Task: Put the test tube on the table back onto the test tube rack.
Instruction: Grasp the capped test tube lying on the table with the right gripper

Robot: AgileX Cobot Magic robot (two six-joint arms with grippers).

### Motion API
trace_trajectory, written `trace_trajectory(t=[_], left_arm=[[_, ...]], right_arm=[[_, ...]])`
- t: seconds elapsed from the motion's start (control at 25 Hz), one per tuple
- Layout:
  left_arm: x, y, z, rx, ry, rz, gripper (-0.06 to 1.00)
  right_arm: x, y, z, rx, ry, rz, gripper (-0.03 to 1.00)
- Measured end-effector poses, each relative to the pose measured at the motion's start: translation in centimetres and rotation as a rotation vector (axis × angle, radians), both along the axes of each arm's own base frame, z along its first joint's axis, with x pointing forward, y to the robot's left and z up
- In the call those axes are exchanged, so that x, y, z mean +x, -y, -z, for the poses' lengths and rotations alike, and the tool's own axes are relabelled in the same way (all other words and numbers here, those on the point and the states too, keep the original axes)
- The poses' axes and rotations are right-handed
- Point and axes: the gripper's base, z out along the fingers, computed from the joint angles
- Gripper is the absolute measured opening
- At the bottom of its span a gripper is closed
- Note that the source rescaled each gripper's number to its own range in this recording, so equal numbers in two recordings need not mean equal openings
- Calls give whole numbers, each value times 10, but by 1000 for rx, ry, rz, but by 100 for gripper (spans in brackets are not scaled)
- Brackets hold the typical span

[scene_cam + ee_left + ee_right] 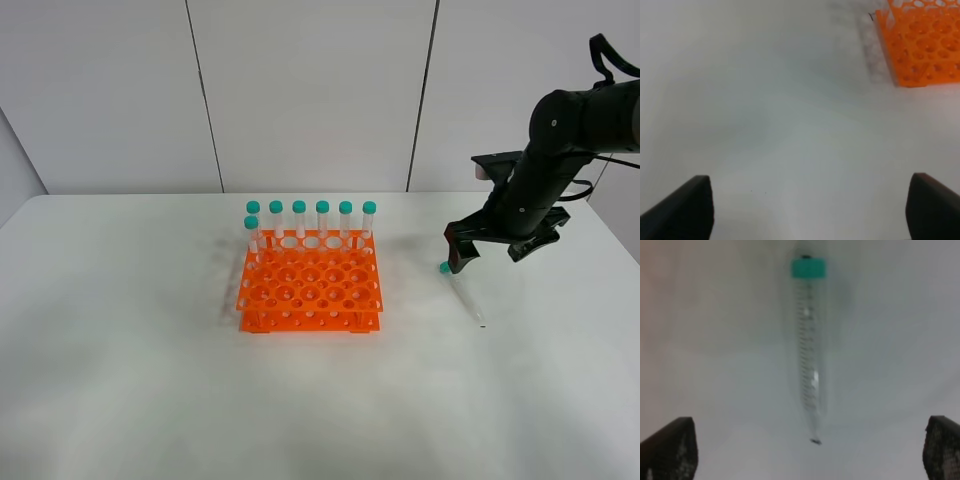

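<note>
1. Right gripper (806, 452) hovers over the test tube (809, 350) with its fingertips spread wide and nothing between them
2. That tube lies flat on the table (150, 380), right of the test tube rack (310, 285) in the high view and well apart from it, with its teal cap end nearer the rack
3. Seven capped tubes (310, 215) stand upright in the rack: six along its back row, one just in front at the left end
4. Left gripper (810, 212) is also spread and empty, above bare table near a rack corner

The high camera overlooks the table (120, 400) — my wrist cameras look down close, left sharing its rack (920, 45), right its tube (809, 350).
</note>
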Motion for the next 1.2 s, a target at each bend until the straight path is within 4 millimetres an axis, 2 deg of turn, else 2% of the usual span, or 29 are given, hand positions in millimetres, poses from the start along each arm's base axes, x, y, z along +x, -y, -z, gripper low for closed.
trace_trajectory(t=[0.4, 0.72, 1.2], left_arm=[[0, 0, 0, 0, 0, 0, 100], [0, 0, 0, 0, 0, 0, 100], [0, 0, 0, 0, 0, 0, 100]], right_arm=[[7, 3, 27, -26, -40, 28, 100], [12, 7, 57, -37, -89, 44, 100], [15, 6, 86, -39, -122, 47, 100]])
